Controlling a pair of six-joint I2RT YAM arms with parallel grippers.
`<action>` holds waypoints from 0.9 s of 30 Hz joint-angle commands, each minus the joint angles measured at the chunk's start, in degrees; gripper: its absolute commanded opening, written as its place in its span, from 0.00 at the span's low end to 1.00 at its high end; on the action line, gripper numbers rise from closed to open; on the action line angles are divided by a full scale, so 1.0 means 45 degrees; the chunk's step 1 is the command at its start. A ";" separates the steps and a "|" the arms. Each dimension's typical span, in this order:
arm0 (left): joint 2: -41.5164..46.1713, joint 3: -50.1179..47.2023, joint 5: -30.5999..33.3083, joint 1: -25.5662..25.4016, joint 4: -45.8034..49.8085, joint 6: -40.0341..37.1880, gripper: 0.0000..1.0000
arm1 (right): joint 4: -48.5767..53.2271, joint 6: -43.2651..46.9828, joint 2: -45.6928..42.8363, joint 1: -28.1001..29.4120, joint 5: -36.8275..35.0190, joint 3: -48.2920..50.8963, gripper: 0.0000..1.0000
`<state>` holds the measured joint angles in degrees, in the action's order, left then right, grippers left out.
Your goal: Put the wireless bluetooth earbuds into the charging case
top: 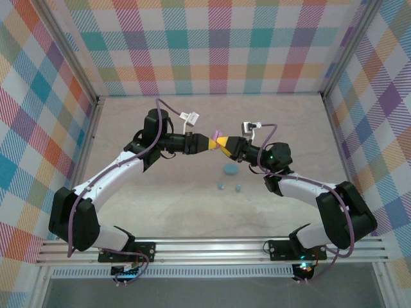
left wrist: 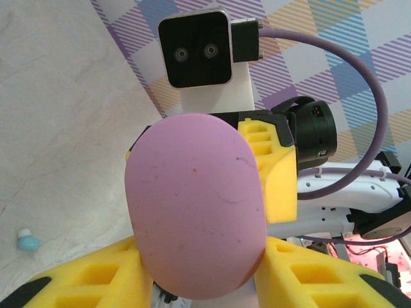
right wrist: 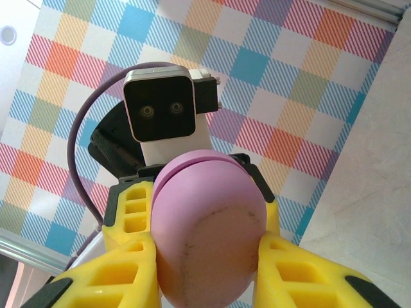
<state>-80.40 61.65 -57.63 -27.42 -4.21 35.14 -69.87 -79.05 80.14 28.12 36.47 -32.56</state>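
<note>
A pink oval charging case point(top: 222, 143) hangs above the table between both arms, lid closed. My left gripper point(left wrist: 202, 273) has its yellow fingers point(left wrist: 96, 269) on both sides of the case point(left wrist: 196, 205), but not closed on it. From the opposite end my right gripper point(right wrist: 205, 276) is shut on the same case point(right wrist: 209, 224), its fingers point(right wrist: 302, 269) tight on the flanks. Two light blue earbuds point(top: 220, 187) point(top: 237, 188) lie on the table below, apart from both grippers. One earbud point(left wrist: 27, 240) shows at the lower left of the left wrist view.
A light blue oval case point(top: 230, 169) sits on the table just under the right gripper. Checked walls point(top: 212, 45) enclose the pale table point(top: 160, 205) on three sides. A metal rail point(top: 212, 247) with the arm bases runs along the near edge.
</note>
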 commanded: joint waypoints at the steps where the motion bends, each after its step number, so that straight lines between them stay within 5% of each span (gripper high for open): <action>1: 0.0218 0.0105 -0.0503 0.0252 -0.0980 0.0218 0.43 | -0.0168 0.0080 -0.0028 -0.0038 0.0059 0.0255 0.10; 23: 0.0950 -0.0313 0.1142 0.0627 -0.0504 -0.0255 0.38 | -0.0061 -0.0051 0.0053 0.0040 -0.0021 0.0074 0.10; 27: 0.0940 -0.0041 0.1533 0.0488 0.0520 -0.0943 0.49 | 0.0125 0.0005 0.0074 0.0112 -0.0077 -0.0069 0.10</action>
<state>-77.30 61.06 -52.62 -24.99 -4.34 33.69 -68.66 -79.07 80.18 28.16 35.62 -31.83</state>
